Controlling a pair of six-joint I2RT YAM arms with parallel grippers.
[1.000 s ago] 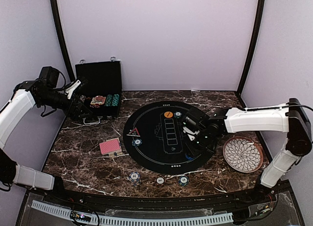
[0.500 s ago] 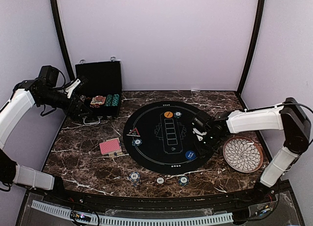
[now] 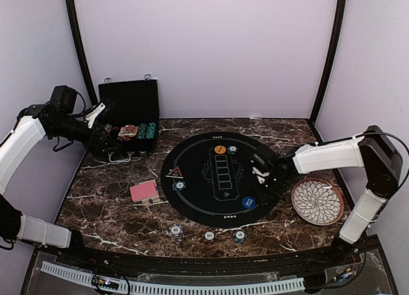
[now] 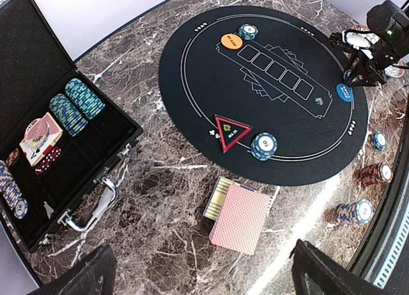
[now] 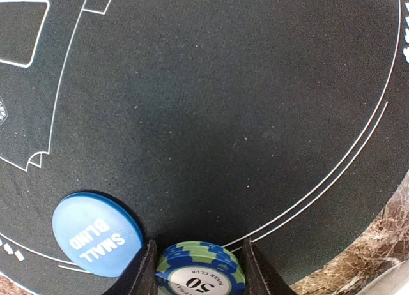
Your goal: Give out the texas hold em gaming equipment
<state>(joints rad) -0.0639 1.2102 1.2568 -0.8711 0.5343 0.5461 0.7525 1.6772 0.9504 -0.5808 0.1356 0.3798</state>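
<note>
My right end effector (image 3: 264, 182) pinches a short stack of blue-and-green edge-striped poker chips (image 5: 200, 274), its fingers (image 5: 142, 274) partly closed on the stack's rim from both sides. The stack lies flat, face up, right between the fingertips and low over the black round felt mat (image 5: 211, 116). I cannot tell whether it touches the felt. Just outside the finger on the wrist view's left lies the blue round button lettered SMALL BLIND (image 5: 97, 233), with a narrow gap between it and the chips. I judge the stack belongs by that button, so the coming move is a short, straight lowering and a release. My left end effector (image 4: 204, 272) is spread wide and holds nothing. It hovers well apart near the open black hard case (image 4: 38, 71), so the right arm is the nearer one.
</note>
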